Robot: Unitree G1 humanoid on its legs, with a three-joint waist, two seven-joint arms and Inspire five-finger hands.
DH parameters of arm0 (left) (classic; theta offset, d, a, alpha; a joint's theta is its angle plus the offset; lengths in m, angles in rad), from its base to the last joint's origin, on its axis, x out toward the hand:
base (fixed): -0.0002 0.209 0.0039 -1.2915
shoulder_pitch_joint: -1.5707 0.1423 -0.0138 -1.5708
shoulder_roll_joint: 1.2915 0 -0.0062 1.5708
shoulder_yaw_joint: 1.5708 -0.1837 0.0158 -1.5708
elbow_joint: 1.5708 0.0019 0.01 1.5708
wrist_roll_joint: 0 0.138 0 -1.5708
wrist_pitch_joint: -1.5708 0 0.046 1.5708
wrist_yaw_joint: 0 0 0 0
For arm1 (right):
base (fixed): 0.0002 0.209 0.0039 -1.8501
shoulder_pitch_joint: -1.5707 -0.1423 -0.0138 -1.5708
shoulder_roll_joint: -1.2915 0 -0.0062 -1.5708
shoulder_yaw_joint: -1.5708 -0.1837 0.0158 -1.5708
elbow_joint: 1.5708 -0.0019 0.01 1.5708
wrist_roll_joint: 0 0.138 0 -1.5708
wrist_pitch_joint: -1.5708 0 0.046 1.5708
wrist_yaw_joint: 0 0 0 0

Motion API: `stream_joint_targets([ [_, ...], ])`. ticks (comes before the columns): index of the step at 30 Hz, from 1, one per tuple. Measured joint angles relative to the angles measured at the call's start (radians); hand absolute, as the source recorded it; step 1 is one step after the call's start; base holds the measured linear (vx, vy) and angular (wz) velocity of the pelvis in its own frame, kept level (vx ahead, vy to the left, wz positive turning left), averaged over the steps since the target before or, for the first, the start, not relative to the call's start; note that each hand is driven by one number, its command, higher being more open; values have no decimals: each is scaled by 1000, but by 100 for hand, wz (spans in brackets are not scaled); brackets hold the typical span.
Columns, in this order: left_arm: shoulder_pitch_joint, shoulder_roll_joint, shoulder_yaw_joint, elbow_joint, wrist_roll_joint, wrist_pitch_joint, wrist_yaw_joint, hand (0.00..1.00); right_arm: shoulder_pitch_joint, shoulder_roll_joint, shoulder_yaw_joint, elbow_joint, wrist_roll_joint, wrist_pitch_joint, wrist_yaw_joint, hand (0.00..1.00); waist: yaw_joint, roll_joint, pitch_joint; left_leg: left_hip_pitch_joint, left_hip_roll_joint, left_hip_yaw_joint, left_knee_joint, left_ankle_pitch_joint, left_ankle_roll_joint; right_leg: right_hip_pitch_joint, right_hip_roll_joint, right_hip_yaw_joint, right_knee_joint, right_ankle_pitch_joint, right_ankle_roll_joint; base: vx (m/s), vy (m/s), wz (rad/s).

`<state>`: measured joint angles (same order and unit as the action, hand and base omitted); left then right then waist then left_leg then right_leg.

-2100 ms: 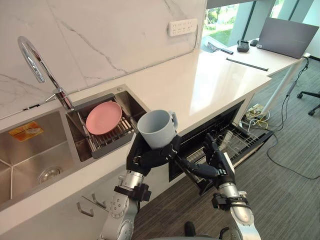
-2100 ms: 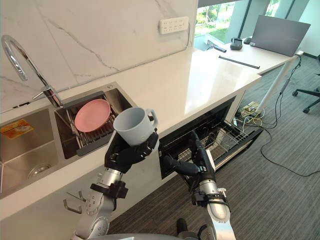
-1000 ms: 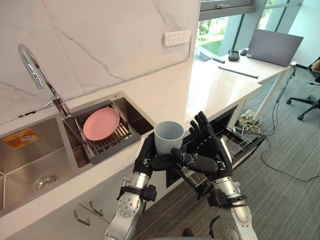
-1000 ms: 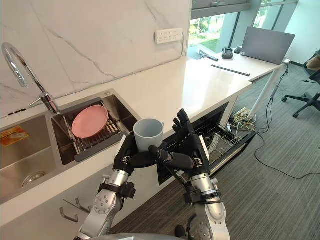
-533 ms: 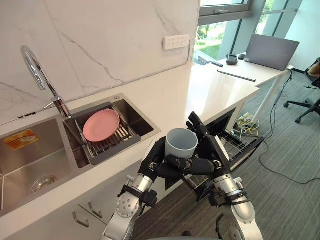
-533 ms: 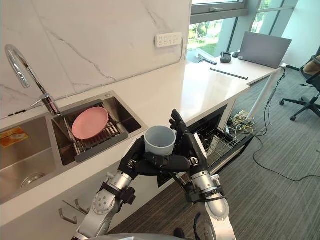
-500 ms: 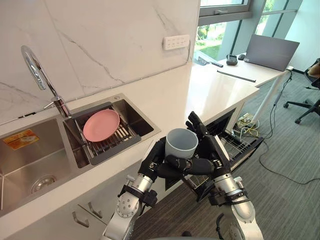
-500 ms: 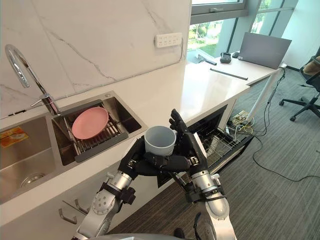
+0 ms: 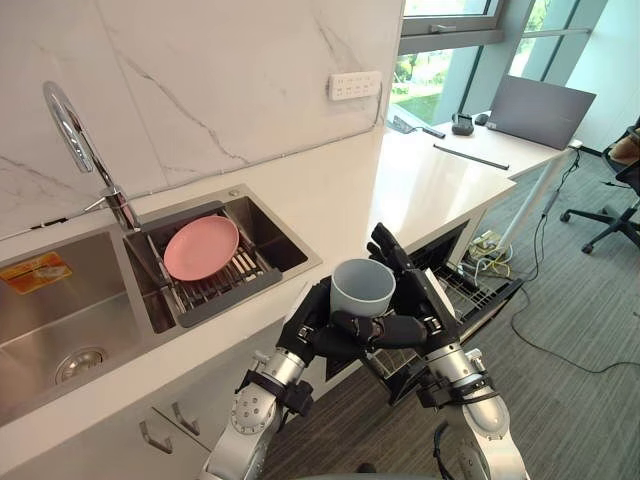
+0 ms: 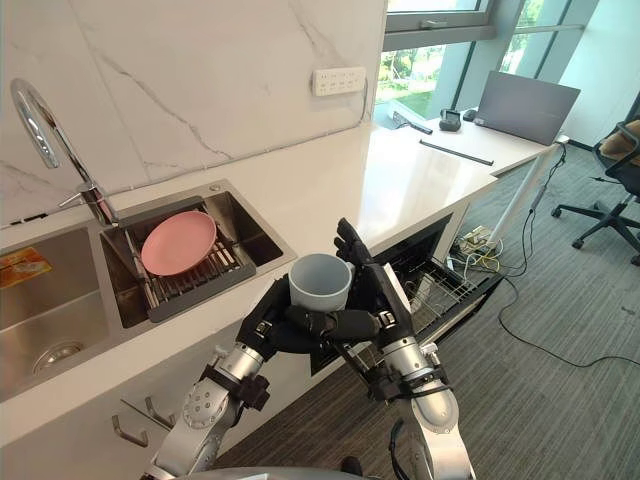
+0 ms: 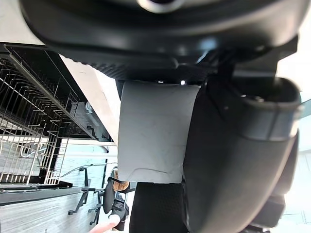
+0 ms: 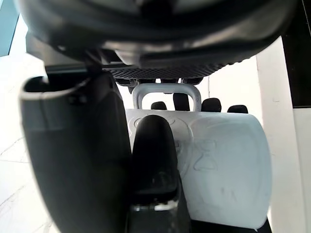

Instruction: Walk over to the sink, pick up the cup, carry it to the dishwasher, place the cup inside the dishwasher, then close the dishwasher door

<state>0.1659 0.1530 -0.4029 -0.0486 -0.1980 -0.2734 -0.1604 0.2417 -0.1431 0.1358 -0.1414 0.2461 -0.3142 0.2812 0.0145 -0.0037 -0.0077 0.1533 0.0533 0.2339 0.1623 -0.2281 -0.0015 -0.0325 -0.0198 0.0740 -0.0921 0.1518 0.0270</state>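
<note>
— Where is the cup (image 9: 363,285)?
— Lower centre, upright, just left of the open dishwasher (image 9: 472,288).
— Grip?
— The left hand (image 9: 320,326) is curled round its base; the right hand (image 9: 414,300) has fingers behind the wall, thumb closed across the front.

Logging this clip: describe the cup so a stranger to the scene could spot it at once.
Find the white counter with its steel sink; before its edge, by the open dishwasher, the left hand and right hand meet. The cup stands upright between them, pale grey and empty, unlike the pink plate in the sink.
</note>
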Motion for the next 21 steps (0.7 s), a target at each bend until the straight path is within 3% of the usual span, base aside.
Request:
stream_joint_targets([
  [21, 0, 0, -16, -12, -52, 21, -2, 0, -20, 6, 3, 6, 2, -35, -8, 100, 0, -20, -1, 0, 0, -2, 0, 0, 0, 1, -1, -1, 0, 0, -1, 0, 0, 0],
])
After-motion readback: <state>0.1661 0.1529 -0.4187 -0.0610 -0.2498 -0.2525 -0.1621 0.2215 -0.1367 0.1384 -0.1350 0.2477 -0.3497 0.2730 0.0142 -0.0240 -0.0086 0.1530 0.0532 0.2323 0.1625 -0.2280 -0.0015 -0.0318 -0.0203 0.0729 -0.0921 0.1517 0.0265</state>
